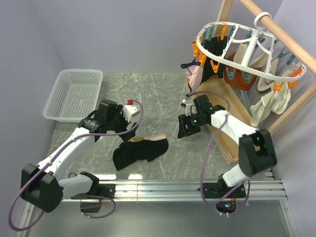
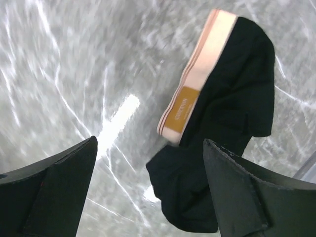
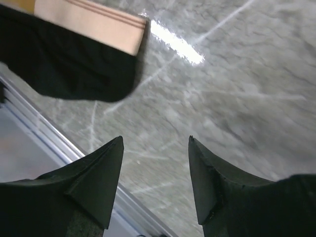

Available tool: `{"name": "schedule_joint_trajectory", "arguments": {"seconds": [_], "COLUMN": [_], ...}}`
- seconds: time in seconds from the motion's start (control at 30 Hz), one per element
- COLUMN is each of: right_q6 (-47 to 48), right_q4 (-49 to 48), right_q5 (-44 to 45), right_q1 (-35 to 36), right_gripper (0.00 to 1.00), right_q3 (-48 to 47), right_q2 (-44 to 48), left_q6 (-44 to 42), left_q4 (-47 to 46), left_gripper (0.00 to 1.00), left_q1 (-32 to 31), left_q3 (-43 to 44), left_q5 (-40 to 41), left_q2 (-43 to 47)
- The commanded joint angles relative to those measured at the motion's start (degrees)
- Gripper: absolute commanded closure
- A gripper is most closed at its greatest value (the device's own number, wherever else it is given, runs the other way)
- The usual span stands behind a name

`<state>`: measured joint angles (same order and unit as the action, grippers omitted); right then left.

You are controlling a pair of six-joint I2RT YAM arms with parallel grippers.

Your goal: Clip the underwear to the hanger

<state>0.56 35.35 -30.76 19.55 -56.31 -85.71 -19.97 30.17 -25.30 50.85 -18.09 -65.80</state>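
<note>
The underwear point(image 1: 140, 149) lies loose on the worktop point(image 1: 148, 94), so pickup comes first. The left fingers point(image 2: 54, 197) are spread wide and the right fingers point(image 3: 89, 197) partly open, both empty; next, I'd say, pinch the waistband point(image 2: 197, 74).

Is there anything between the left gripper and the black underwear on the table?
Nothing visible. The left gripper is open above the marble table, and the underwear lies uncovered just ahead of it.
</note>
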Motion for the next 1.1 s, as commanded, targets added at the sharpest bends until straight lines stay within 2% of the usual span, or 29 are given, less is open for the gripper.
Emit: {"name": "schedule_joint_trajectory", "arguments": {"seconds": [0.0, 0.2, 0.43, 0.67, 0.77, 0.8, 0.83, 0.97, 1.07], "right_q6": [-6.17, -10.48, -11.46, -11.98, -11.72, -11.37, -11.02, -9.0, -5.58], "right_q4": [-3.18, -4.5, -2.22, -1.25, -0.38, -0.03, 0.33, -0.71, -3.17], "right_q5": [-3.69, -0.97, 5.01, 6.95, 5.54, 4.84, 4.57, 5.79, 7.12], "right_q1": [1.45, 5.4, 11.9, 13.41, 13.32, 13.41, 13.41, 12.1, 11.21], "right_gripper": [0.39, 0.5, 0.52, 0.54, 0.7, 0.89, 1.0, 1.0, 1.0], "right_q3": [-5.29, -11.88, -15.4, -15.4, -18.03, -18.82, -20.49, -22.78, -23.41], "right_q2": [-5.68, -15.27, -22.29, -25.73, -27.05, -27.14, -26.97, -21.01, -12.57], "left_q6": [7.47, 13.11, 15.48, 17.42, 18.21, 18.21, 18.56, 19.0, 19.09], "left_q4": [1.47, 0.5, 0.41, -0.03, -0.47, -0.47, -0.55, -0.03, -0.2], "left_gripper": [0.07, 0.09, 0.08, 0.07, 0.08, 0.08, 0.08, 0.09, 0.1], "left_q1": [4.8, 8.59, 13.43, 14.23, 14.23, 14.23, 14.23, 14.23, 14.31], "left_q3": [-0.14, 1.35, 3.29, 3.73, 3.73, 3.64, 3.38, 3.73, 3.82], "left_q5": [-5.2, -6.35, -6.96, -6.44, -6.17, -6.26, -6.26, -7.14, -8.98], "left_q2": [-2.74, -5.91, -8.11, -9.17, -10.04, -10.31, -10.57, -12.59, -13.21]}}
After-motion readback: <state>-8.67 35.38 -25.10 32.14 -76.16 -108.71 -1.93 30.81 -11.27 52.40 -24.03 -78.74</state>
